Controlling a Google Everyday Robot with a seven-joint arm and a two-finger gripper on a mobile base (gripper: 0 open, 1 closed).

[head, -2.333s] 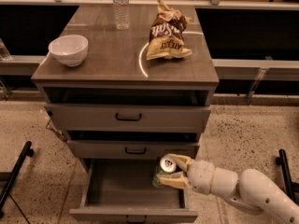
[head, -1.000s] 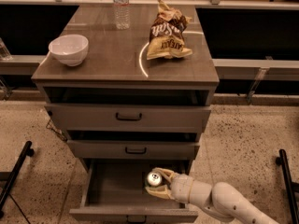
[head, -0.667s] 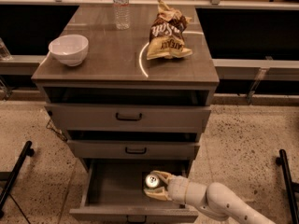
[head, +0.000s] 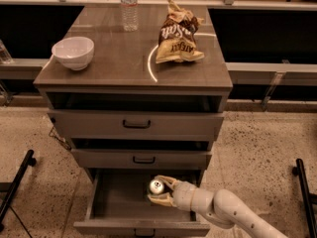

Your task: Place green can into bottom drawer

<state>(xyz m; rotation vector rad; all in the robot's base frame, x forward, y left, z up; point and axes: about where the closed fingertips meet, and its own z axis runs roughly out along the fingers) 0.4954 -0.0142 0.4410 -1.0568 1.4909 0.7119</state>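
The pulled-out bottom drawer [head: 116, 200], the lowest and deepest in a grey-brown wooden cabinet, has a grey interior. Inside it, right of centre, the robot's cream two-finger gripper [head: 157, 190] has its jaws clamped around the small dark green can [head: 156, 186], silver top showing.

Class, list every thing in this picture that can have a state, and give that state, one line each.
gripper: inside the bottom drawer, shut on the green can
green can: held, silver top up
bottom drawer: pulled open
middle drawer: looks shut
top drawer: pulled partly open
water bottle: upright on cabinet top
bowl: right way up
chip bag: lying crumpled
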